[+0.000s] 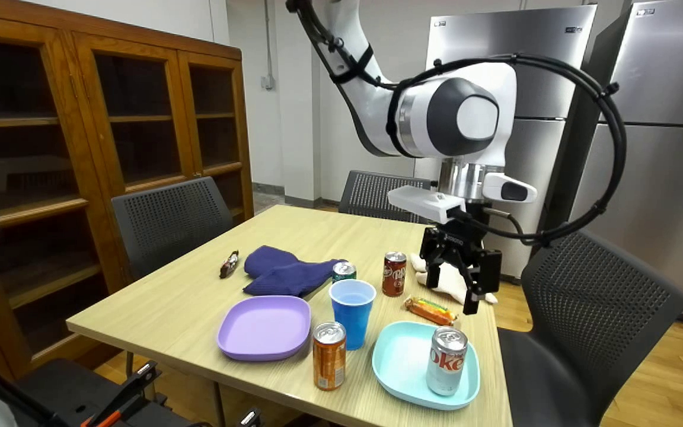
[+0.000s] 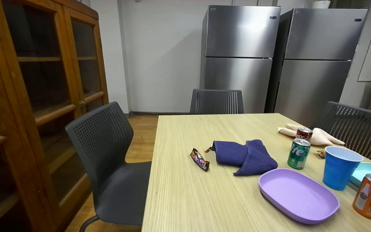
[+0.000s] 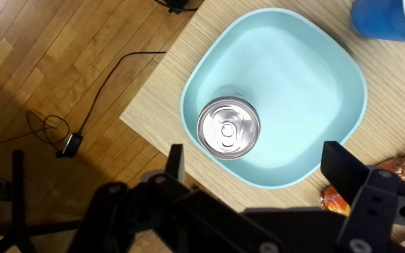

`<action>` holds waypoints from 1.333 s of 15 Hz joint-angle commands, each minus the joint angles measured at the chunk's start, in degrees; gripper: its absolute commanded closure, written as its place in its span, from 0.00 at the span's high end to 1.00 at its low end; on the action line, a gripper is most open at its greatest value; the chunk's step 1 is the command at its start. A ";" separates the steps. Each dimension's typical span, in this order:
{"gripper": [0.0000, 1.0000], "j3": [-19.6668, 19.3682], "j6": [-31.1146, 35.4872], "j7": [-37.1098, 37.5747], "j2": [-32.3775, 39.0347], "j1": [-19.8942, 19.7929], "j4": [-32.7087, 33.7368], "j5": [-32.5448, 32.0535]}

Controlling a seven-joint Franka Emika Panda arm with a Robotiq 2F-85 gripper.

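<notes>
My gripper [image 1: 452, 290] is open and empty, held above the table's right side with its fingers pointing down. In the wrist view its fingers [image 3: 253, 156] are wide apart with nothing between them. Below it is a teal plate [image 1: 401, 356], which also shows in the wrist view [image 3: 290, 105]. A silver Coke can [image 1: 446, 363] stands upright on the plate near its edge; its top shows in the wrist view [image 3: 228, 128]. An orange-wrapped candy bar [image 1: 430, 310] lies beside the plate, partly hidden behind a finger in the wrist view [image 3: 334, 201].
A blue cup [image 1: 352, 317], orange can [image 1: 329, 359], purple plate [image 1: 265, 328], green can [image 2: 299, 154] and dark red can [image 1: 393, 276] stand on the table. A navy cloth [image 2: 237, 154], dark candy bar [image 2: 200, 159] and white cloth [image 2: 322, 137] lie there. Chairs surround the table.
</notes>
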 commanded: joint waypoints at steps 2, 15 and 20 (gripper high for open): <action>1.00 0.15 1.16 0.67 -9.22 2.68 -7.87 -5.70; 1.00 1.38 1.69 0.07 -11.01 3.36 -10.28 -6.42; 1.00 1.37 1.77 0.07 -11.01 3.36 -10.33 -6.43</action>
